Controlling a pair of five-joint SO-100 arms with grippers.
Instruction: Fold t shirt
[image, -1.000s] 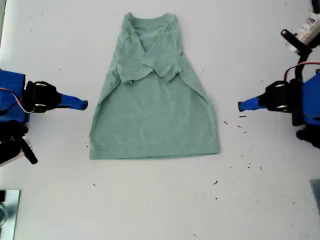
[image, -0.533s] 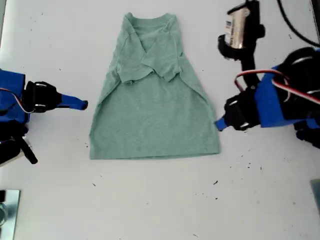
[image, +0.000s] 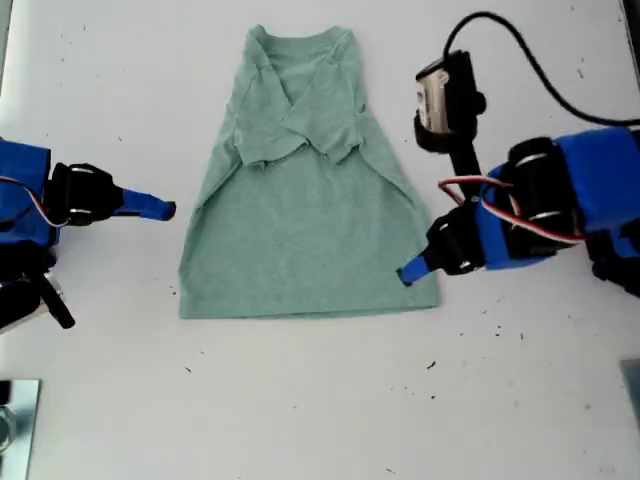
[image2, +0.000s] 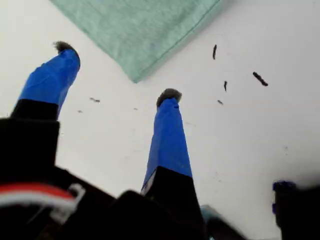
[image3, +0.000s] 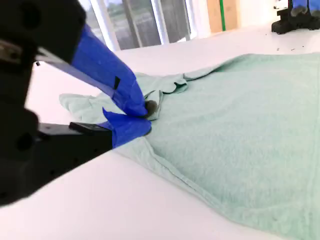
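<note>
t shirt (image: 305, 190): pale sage green, plain, lying flat on the white table (image: 300, 400), centre to upper centre of the exterior view. neckline toward the top of that frame, hem toward the bottom. both short sleeves folded inward and crossed over the chest; the body flares wider toward the hem. fabric mostly smooth, with slight creases near the sleeves.

table: small dark specks scattered on it, mostly in the lower right of the exterior view.

my first gripper (image2: 115, 72): spread, nothing between the two blue fingers; the first wrist view shows a corner of the shirt's hem (image2: 135, 77) just ahead of the tips. in the exterior view this arm reaches in from the right, tilted down, its blue tip (image: 410, 272) at the shirt's lower right corner.

my second gripper (image3: 142, 114): pressed together, blue tips meeting, holding nothing, just beside the shirt's side edge. in the exterior view it lies level at the middle left (image: 160, 209), pointing toward the shirt, apart from it.
</note>
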